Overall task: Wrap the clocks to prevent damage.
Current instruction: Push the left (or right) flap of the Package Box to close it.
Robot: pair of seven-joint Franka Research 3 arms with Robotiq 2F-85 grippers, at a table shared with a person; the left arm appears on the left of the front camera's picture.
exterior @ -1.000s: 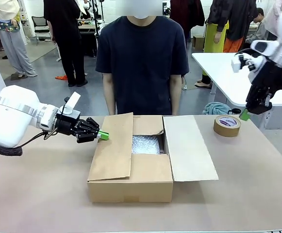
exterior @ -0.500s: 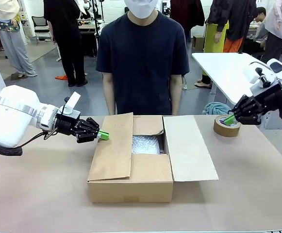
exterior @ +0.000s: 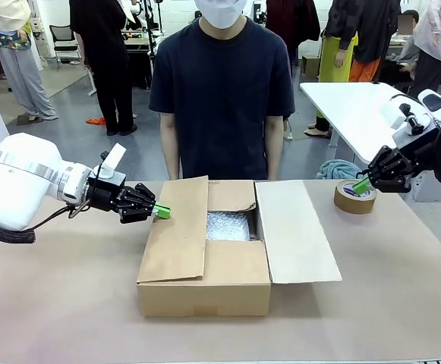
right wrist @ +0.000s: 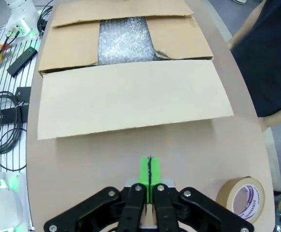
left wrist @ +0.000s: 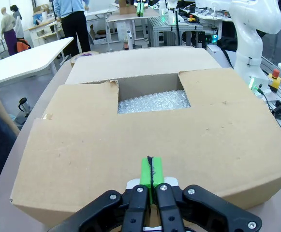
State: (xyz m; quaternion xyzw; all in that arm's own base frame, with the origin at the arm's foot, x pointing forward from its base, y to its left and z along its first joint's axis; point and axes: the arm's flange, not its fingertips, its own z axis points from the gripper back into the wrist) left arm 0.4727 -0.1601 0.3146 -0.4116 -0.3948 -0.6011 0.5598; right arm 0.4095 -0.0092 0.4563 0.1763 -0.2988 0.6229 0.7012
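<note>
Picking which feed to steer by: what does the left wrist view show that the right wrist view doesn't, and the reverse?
Left wrist view: the left gripper, shut, facing the near flap of the cardboard box from close by. Right wrist view: the right gripper, shut, above bare table, with the tape roll off to one side. Both: the bubble wrap in the box's opening.

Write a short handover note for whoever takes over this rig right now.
Left end effector: shut, empty, at the left flap of the cardboard box.
Right end effector: shut, empty, by the packing tape roll, not gripping it.
Box: bubble wrap inside; right flap sticks out open above the table. What lies under the wrap cannot be told.
Probably left to do: close the flaps and tape the box.
</note>
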